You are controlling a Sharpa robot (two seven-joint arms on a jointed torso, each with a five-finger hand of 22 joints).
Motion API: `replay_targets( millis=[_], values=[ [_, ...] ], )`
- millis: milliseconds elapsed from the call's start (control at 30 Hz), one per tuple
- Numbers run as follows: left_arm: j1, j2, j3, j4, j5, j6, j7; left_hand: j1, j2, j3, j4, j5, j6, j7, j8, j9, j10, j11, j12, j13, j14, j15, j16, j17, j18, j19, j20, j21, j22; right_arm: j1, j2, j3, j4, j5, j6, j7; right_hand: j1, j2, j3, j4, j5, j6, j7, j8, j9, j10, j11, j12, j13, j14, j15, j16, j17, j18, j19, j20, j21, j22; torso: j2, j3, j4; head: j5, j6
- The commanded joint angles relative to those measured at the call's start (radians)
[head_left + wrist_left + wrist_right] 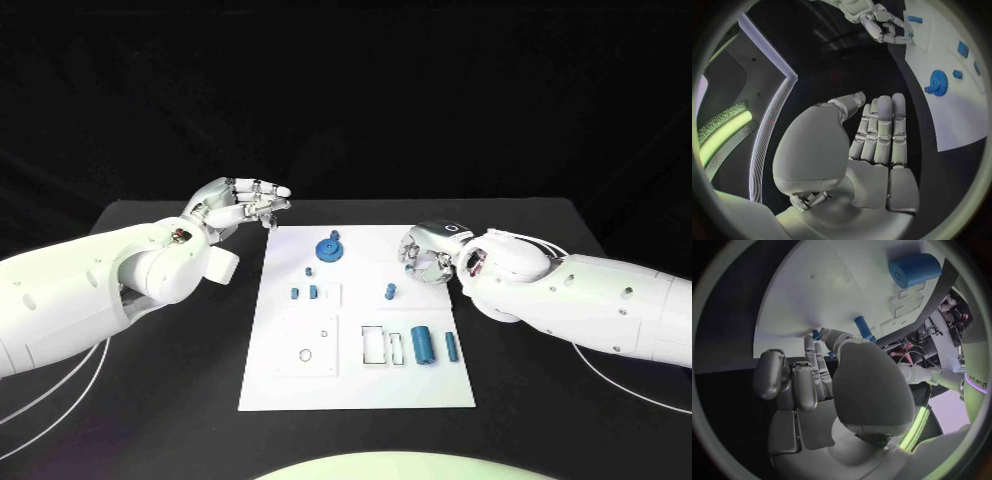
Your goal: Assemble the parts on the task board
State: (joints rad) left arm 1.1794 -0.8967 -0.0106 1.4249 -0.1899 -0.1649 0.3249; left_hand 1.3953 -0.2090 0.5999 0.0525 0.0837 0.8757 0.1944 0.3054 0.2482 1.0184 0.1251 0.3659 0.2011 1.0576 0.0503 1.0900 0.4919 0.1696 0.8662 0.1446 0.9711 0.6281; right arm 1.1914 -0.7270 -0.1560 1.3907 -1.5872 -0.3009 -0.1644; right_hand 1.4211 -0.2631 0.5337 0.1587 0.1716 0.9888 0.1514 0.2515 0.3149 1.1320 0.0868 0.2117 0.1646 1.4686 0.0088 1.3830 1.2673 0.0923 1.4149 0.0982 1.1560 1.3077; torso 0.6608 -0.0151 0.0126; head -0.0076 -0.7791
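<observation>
task board (361, 385): white rectangular plate, flat at table centre | blue gear (330, 247): near its far edge | small blue pegs (303, 293): left-middle | blue peg (389, 291): upright, right-middle | large blue cylinder (423, 344) and slim blue pin (450, 347): lying side by side, right.

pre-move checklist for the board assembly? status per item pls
1. Left hand free: ok. It hangs over the black table off the white board's far left corner, fingers together, holding nothing.
2. Right hand free: cannot tell. Its fingers are curled at the board's right edge, and the right wrist view shows a bit of blue by the fingertips.
3. Blue gear reachable: ok. Uncovered at the far end of the board.
4. Big blue cylinder and thin pin reachable: ok. Both lie uncovered on the board's right side.
5. Small peg clear of the right hand: ok. A gap shows between them.
</observation>
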Motion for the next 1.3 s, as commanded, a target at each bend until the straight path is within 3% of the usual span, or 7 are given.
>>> replay_targets(
  millis=[33, 400, 600, 633, 700, 867, 1300],
  values=[
    [0.001, 0.0, 0.001, 0.006, 0.027, 0.006, 0.025, 0.0, 0.005, -0.005, -0.001, 0.0, -0.006, 0.001, 0.005, -0.001, -0.005, -0.001, 0.006, 0.001, -0.01, 0.0, -0.003, -0.001, 0.015, 0.004, 0.004, -0.003, -0.001, -0.006, 0.006, -0.001, -0.006, -0.028, 0.03, -0.01, -0.005, 0.008, 0.015, -0.003, -0.007, 0.017, -0.004, 0.008, 0.003, 0.017, -0.005, -0.006, -0.005, 0.041, -0.004, 0.015, 0.014, -0.015, 0.015, -0.001, 0.02, 0.071, 0.0, 0.0009, 0.0, 0.0, -0.003],
    [0.001, -0.004, 0.001, 0.011, 0.027, 0.008, 0.019, 0.001, 0.005, -0.006, -0.002, 0.0, -0.007, 0.002, 0.005, -0.001, -0.006, -0.001, 0.007, 0.001, -0.01, 0.0, -0.004, -0.001, 0.015, 0.005, 0.004, -0.004, -0.002, -0.017, 0.018, -0.004, -0.021, -0.07, 0.065, -0.039, -0.012, 0.016, 0.041, -0.019, 0.007, 0.036, -0.01, 0.015, 0.008, 0.043, -0.012, -0.018, -0.018, 0.047, -0.011, 0.029, 0.033, -0.021, 0.028, -0.006, 0.053, 0.091, 0.0, 0.0018, -0.0002, -0.002, -0.008],
    [0.001, -0.006, 0.001, 0.012, 0.026, 0.008, 0.016, 0.003, 0.006, -0.007, -0.003, 0.0, -0.008, 0.003, 0.005, -0.001, -0.008, 0.0, 0.009, 0.002, -0.011, 0.0, -0.006, -0.002, 0.015, 0.006, 0.004, -0.006, -0.004, -0.021, 0.018, -0.005, -0.019, -0.09, 0.062, -0.047, -0.007, 0.026, 0.062, -0.045, 0.006, 0.057, -0.018, 0.026, 0.015, 0.073, -0.021, -0.023, -0.023, 0.047, -0.019, 0.032, 0.036, -0.027, 0.039, -0.009, 0.086, 0.11, -0.001, 0.0016, -0.002, -0.005, -0.01],
    [0.001, -0.006, 0.001, 0.012, 0.025, 0.007, 0.015, 0.003, 0.006, -0.008, -0.004, 0.0, -0.009, 0.003, 0.005, -0.002, -0.009, 0.0, 0.01, 0.002, -0.012, 0.001, -0.007, -0.003, 0.015, 0.006, 0.004, -0.008, -0.005, -0.022, 0.018, -0.005, -0.017, -0.097, 0.055, -0.05, -0.003, 0.036, 0.078, -0.06, -0.014, 0.066, -0.021, 0.031, 0.018, 0.087, -0.025, -0.026, -0.024, 0.046, -0.023, 0.029, 0.03, -0.028, 0.042, -0.011, 0.095, 0.116, -0.001, 0.0018, -0.0023, -0.005, -0.01],
    [0.001, -0.006, 0.001, 0.012, 0.022, 0.006, 0.014, 0.003, 0.006, -0.008, -0.004, 0.0, -0.009, 0.003, 0.005, -0.002, -0.009, 0.0, 0.01, 0.002, -0.012, 0.001, -0.007, -0.003, 0.015, 0.006, 0.004, -0.008, -0.005, -0.023, 0.018, -0.005, -0.015, -0.109, 0.046, -0.054, 0.008, 0.048, 0.096, -0.089, -0.013, 0.085, -0.025, 0.043, 0.027, 0.114, -0.032, -0.026, -0.02, 0.043, -0.03, 0.024, 0.024, -0.031, 0.047, -0.016, 0.11, 0.125, -0.001, 0.0021, -0.0021, -0.007, -0.011],
    [0.001, -0.005, 0.001, 0.012, 0.017, 0.006, 0.012, 0.003, 0.006, -0.008, -0.004, 0.0, -0.01, 0.003, 0.004, -0.002, -0.01, 0.001, 0.01, 0.002, -0.012, 0.001, -0.007, -0.003, 0.015, 0.006, 0.004, -0.008, -0.005, -0.026, 0.016, -0.005, -0.006, -0.146, 0.008, -0.077, 0.006, 0.06, 0.137, -0.137, -0.015, 0.103, -0.032, 0.053, 0.039, 0.151, -0.04, -0.033, -0.013, 0.04, -0.039, 0.013, 0.005, -0.037, 0.057, -0.025, 0.143, 0.145, -0.001, 0.0021, 0.0003, -0.013, -0.013],
    [0.001, -0.005, 0.001, 0.012, 0.012, 0.002, 0.009, 0.007, 0.007, -0.009, -0.006, 0.001, -0.011, 0.004, 0.004, -0.002, -0.012, 0.001, 0.012, 0.003, -0.013, 0.001, -0.009, -0.004, 0.015, 0.008, 0.004, -0.01, -0.006, -0.029, 0.014, -0.005, 0.007, -0.173, -0.068, -0.1, -0.019, 0.056, 0.182, -0.18, -0.024, 0.115, -0.036, 0.054, 0.048, 0.175, -0.044, -0.049, -0.005, 0.04, -0.043, 0.003, -0.013, -0.042, 0.066, -0.03, 0.172, 0.164, -0.001, 0.0021, -0.0009, -0.016, -0.013]
  ],
)
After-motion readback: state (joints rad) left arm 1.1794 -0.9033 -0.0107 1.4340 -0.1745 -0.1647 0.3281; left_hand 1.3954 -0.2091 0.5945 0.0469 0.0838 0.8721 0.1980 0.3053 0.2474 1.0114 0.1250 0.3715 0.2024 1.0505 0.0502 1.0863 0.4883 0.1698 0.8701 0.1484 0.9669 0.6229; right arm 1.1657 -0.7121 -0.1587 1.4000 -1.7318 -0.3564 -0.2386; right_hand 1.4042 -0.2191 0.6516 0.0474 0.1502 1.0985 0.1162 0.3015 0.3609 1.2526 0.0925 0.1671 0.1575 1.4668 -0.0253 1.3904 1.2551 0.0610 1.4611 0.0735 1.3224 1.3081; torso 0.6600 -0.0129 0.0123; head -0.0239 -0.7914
